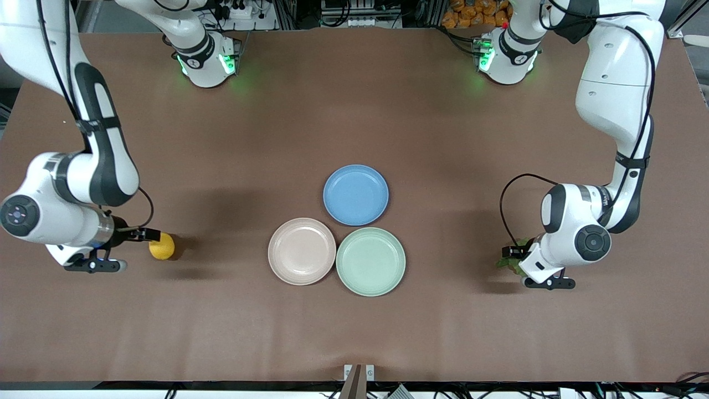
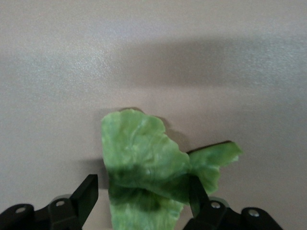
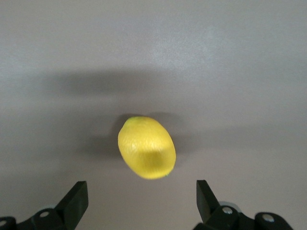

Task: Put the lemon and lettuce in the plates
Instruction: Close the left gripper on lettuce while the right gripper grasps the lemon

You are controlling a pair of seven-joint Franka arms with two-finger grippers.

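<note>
Lettuce (image 2: 144, 163) lies on the brown desk (image 1: 354, 321) toward the left arm's end, well apart from the plates. We see the left claw (image 2: 144, 196) down at it, its two fingers (image 2: 85, 194) standing on either side of the leaf; one finger meets the leaf's edge, the other stands off it, so the claw has not clamped.

Toward the right arm's end the lemon (image 3: 147, 147) sits on the desk, also well apart from the plates. The right claw (image 3: 141, 199) hovers above it, fingers spread wide with the fruit clear of both.

At the middle of the desk we find the beige-pink plate (image 1: 302, 251) and the mint green plate (image 1: 370, 261) touching side by side, both bare. The blue plate (image 1: 355, 194) sits farther from the front camera, just beside both.
</note>
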